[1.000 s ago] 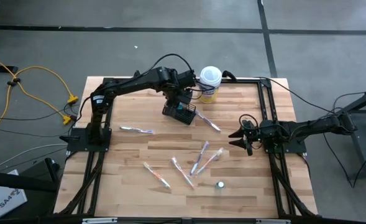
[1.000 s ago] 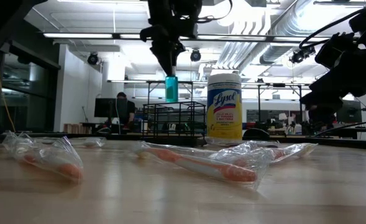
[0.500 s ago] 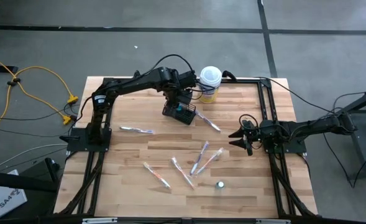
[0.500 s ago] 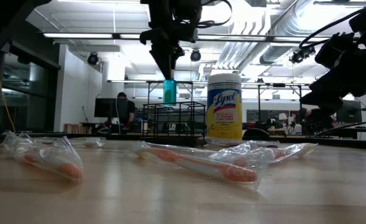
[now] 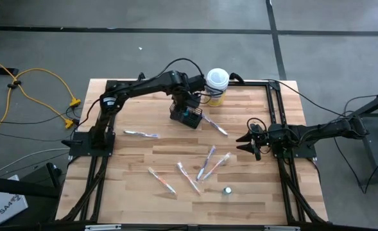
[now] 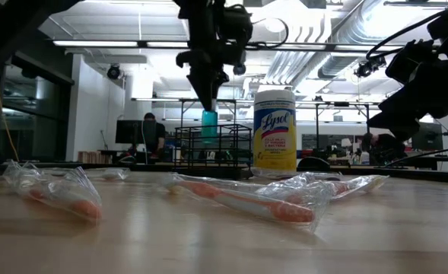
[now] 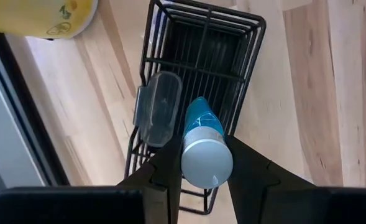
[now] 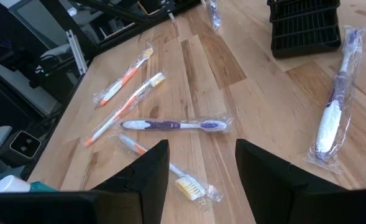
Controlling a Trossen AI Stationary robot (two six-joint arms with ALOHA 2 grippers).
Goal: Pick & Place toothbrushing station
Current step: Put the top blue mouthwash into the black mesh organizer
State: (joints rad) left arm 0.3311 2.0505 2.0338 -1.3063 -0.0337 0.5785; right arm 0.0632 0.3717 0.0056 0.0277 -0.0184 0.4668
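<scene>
Wooden bench [image 5: 144,154] under me, open workshop beyond, and I'm right over the black wire basket [image 5: 185,117] near the far edge. My left gripper [image 7: 206,163] is clamped on a teal tube [image 7: 202,144], cap end up toward my wrist, nose pointing down into the basket. From table height the tube [image 6: 209,122] shows partly below the basket [image 6: 212,146] rim, so I judge this is the placing step. To do it well I want the tube going straight down into a free cell, clear of the wires, and I let go only once it rests on the bottom. A clear plastic case [image 7: 157,116] already sits in the basket just beside the tube; I mustn't wedge against it.

Just beyond the basket stands the yellow-labelled canister [image 5: 217,85], close enough to mind on my way out. My right gripper [image 5: 248,145] waits at the bench's right side, fingers spread and empty. Wrapped toothbrushes [image 5: 208,160] lie scattered mid-bench, one [image 5: 142,133] apart on the left, and a second small tube [image 5: 228,190] stands near the front.
</scene>
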